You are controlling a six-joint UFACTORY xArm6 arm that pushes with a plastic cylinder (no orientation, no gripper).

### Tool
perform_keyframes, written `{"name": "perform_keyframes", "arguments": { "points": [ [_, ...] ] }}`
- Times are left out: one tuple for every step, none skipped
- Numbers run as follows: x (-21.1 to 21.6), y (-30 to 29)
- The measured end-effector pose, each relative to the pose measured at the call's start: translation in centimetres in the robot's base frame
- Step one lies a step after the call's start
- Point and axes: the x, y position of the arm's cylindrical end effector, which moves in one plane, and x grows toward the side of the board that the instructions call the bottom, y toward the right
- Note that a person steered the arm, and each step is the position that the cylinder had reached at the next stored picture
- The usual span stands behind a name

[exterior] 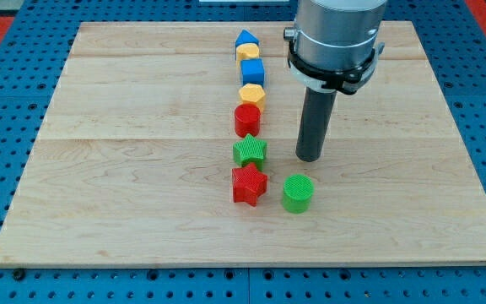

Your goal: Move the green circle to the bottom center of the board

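The green circle (297, 192) is a short green cylinder on the wooden board (125, 169), a little right of centre in the lower half. My tip (310, 158) rests on the board just above it and slightly to its right, with a small gap between them. The red star (249, 184) lies to the left of the green circle.
A column of blocks runs down the board's middle: blue triangle block (245, 38), a yellow block (248, 52), blue cube (252, 71), yellow hexagon (252, 95), red cylinder (246, 120), green star (250, 152). A blue pegboard (7, 127) surrounds the board.
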Motion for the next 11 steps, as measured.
{"name": "perform_keyframes", "arguments": {
  "points": [
    [1.8,0.0],
    [2.2,0.0],
    [3.2,0.0],
    [3.8,0.0],
    [4.0,0.0],
    [4.7,0.0],
    [6.2,-0.8],
    [7.9,-1.9],
    [9.2,-2.6],
    [9.9,-3.0],
    [10.2,-3.0]
  ]
}}
